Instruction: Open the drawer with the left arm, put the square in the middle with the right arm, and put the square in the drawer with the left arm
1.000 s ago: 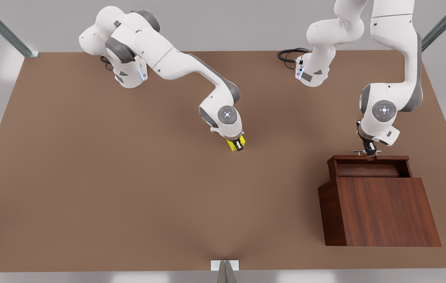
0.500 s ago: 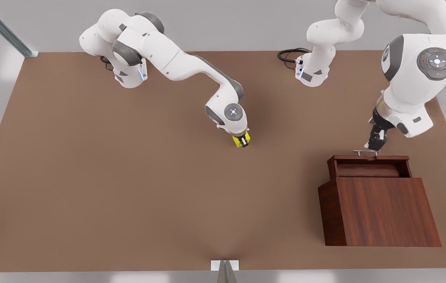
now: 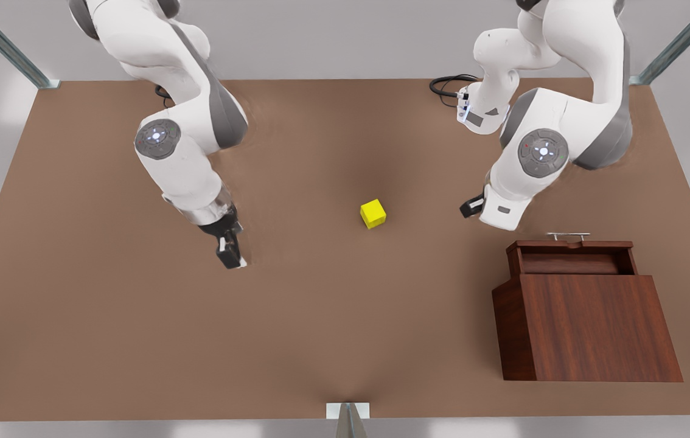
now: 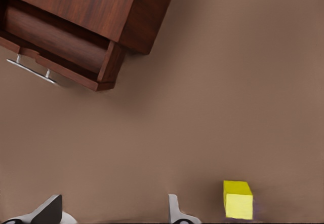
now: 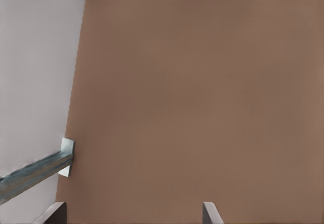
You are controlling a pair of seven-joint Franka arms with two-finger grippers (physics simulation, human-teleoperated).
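Yellow square [image 3: 373, 213] free on tabletop [image 3: 320, 316], drawer [image 3: 570, 255] open (interior shadowed), left gripper [image 4: 114, 215] and right gripper [image 5: 132, 215] spread, tips cropped.

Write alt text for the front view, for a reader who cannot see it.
A small bright yellow cube sits alone mid-table on a plain brown tabletop, with both white robot arms clear of it. The left gripper hangs between the cube and a dark reddish-brown wooden cabinet whose silver-handled drawer is pulled open. The right gripper, jaws open, hovers on the front view's left.
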